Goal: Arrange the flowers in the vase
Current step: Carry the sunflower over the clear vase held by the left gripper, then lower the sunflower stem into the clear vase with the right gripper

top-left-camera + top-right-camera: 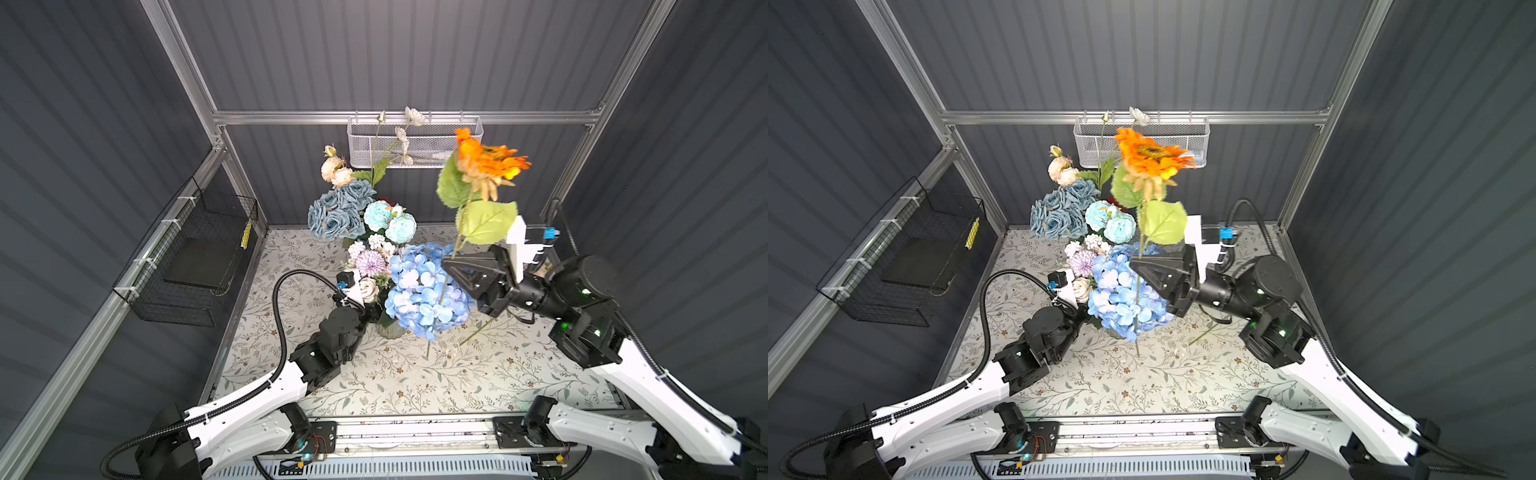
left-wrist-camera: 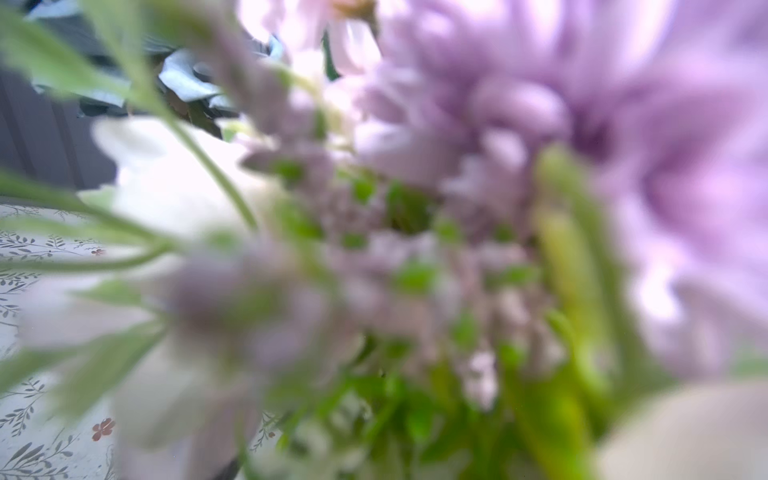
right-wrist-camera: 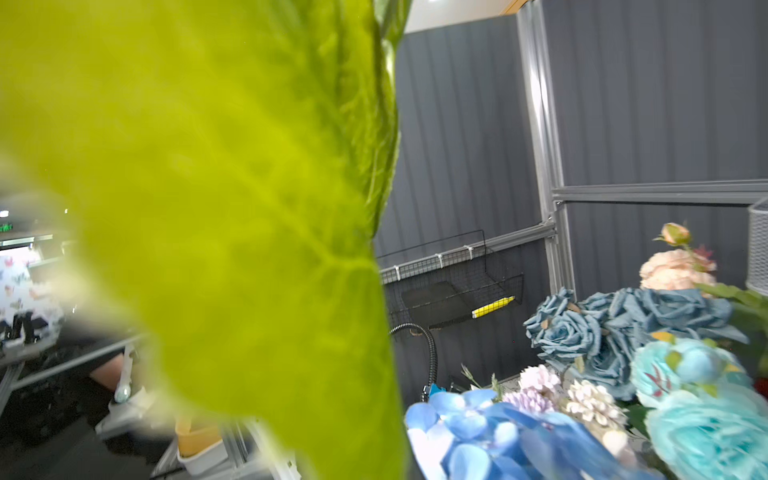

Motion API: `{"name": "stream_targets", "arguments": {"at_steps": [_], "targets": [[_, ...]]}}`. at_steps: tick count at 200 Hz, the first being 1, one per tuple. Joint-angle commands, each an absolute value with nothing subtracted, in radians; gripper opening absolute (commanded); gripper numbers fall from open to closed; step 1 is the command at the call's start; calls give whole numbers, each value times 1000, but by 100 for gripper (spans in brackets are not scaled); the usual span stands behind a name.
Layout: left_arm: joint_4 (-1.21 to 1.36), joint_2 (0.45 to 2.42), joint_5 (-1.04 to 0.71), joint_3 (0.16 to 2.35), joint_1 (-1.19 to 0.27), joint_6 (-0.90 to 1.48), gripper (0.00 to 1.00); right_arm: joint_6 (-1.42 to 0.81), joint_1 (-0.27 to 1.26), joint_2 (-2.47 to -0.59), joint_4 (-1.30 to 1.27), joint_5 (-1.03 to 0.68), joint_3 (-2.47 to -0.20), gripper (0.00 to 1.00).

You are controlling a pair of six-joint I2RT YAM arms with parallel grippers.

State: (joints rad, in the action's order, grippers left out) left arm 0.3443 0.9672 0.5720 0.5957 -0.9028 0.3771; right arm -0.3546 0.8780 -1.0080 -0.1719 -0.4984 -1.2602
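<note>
An orange daisy-like flower (image 1: 486,162) (image 1: 1152,156) with big green leaves hangs upright in the air. My right gripper (image 1: 451,264) (image 1: 1138,264) is shut on its stem, right above the blue hydrangea (image 1: 424,291). One leaf (image 3: 228,208) fills much of the right wrist view. The glass vase (image 1: 390,329) holds dusty-blue roses (image 1: 338,212), aqua puffs (image 1: 390,222), a lilac bloom (image 1: 370,264), cream and white heads. My left gripper (image 1: 368,309) reaches in beside the vase under the blooms. Its fingers are hidden, and blurred lilac petals (image 2: 540,104) crowd its wrist view.
A loose green stem (image 1: 478,332) lies on the floral tablecloth (image 1: 415,382) to the right of the vase. A white mesh basket (image 1: 457,141) hangs on the back rail, behind the tall white sprigs. A black wire basket (image 1: 195,257) is fixed to the left wall.
</note>
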Motion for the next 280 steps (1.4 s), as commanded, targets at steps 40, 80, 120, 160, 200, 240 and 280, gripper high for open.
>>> {"name": "stream_targets", "arguments": {"at_steps": [40, 80, 120, 160, 200, 240, 280], "targets": [[330, 954, 546, 631, -899, 365, 100, -138, 1019, -1077, -135, -420, -1352, 0], [330, 954, 535, 631, -899, 369, 99, 12, 1151, -1072, -61, -276, -1369, 0], [313, 935, 529, 626, -899, 370, 99, 62, 1229, -1075, -9, -164, -1365, 0], [287, 901, 523, 620, -899, 371, 99, 97, 1257, -1105, -70, -126, -1331, 0], [265, 884, 518, 617, -899, 355, 99, 139, 1261, -1173, -211, -107, -1311, 0], [267, 893, 511, 624, -899, 327, 99, 266, 1261, -1223, -416, 32, -1256, 0], [278, 917, 509, 637, -899, 303, 99, 350, 1261, -1274, -503, 67, -1248, 0]]}}
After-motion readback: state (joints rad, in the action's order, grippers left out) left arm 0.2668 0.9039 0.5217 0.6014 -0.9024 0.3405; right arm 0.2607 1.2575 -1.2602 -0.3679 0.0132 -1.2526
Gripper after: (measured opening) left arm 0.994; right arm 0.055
